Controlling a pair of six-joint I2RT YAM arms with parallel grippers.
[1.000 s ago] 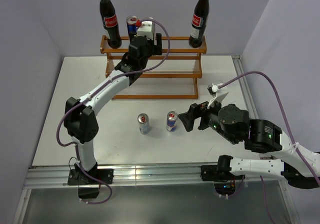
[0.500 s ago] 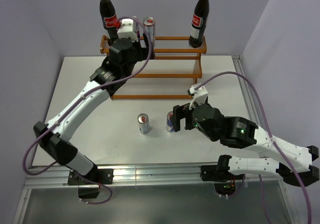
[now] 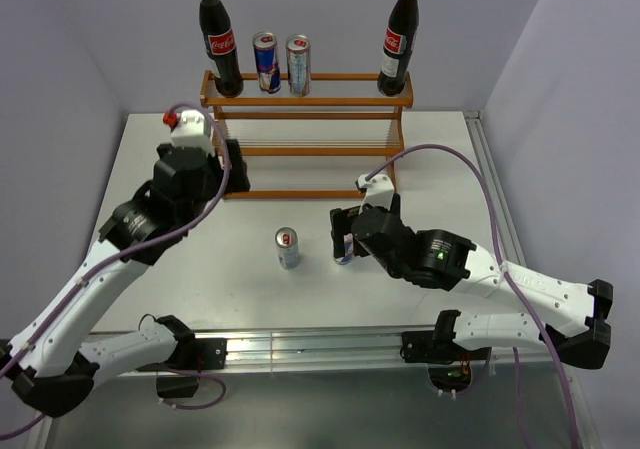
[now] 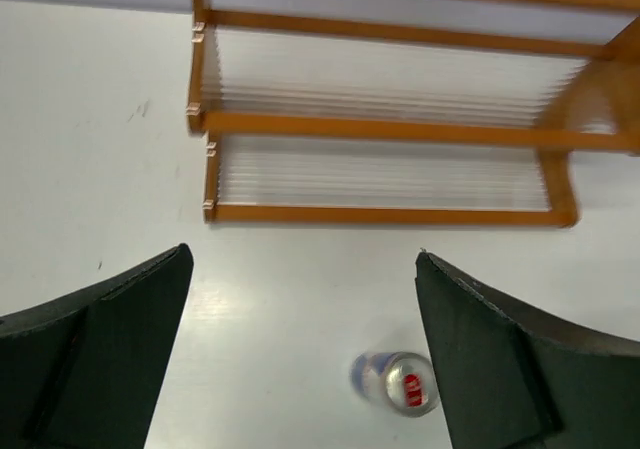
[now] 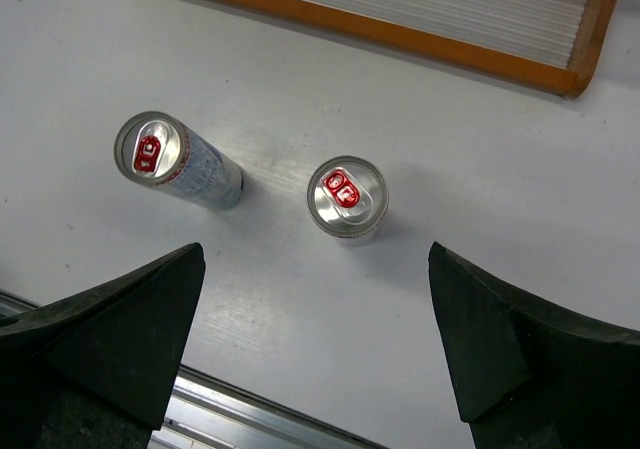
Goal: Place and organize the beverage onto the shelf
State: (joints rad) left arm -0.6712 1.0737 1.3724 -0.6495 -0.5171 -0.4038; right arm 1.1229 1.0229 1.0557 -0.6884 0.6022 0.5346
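Black fingers of the left gripper [image 3: 234,163] stand spread wide with nothing between them, hovering over the white table [image 3: 445,169] near the left front corner of the shelf [image 3: 305,115]; its wrist camera looks down between both fingers onto the lower tiers of thin rods and onto one blurred can standing on the table; the shelf, reddish-brown wood in three steps, sits at the far side of the table against the back wall; at the left end of its top tier the left cola bottle [image 3: 219,44] stands upright, dark with a red cap and label; just right of it two blue-and-silver cans stand upright side by side on the same tier, the left shelf can [image 3: 266,62] close beside the bottle and the right shelf can [image 3: 298,64] just beside its neighbour; on the table in front of the shelf, well apart from it, the left table can [image 5: 175,159] and the right table can [image 5: 347,197] stand upright with red tabs showing on their silver tops, near each other but not touching; the right gripper [image 5: 315,251] hangs above the right table can with its fingers spread wide to either side, gripping nothing and clear of the can, and in the overhead view it hides most of that can; at the right end of the top tier the right cola bottle [image 3: 397,34] stands upright.
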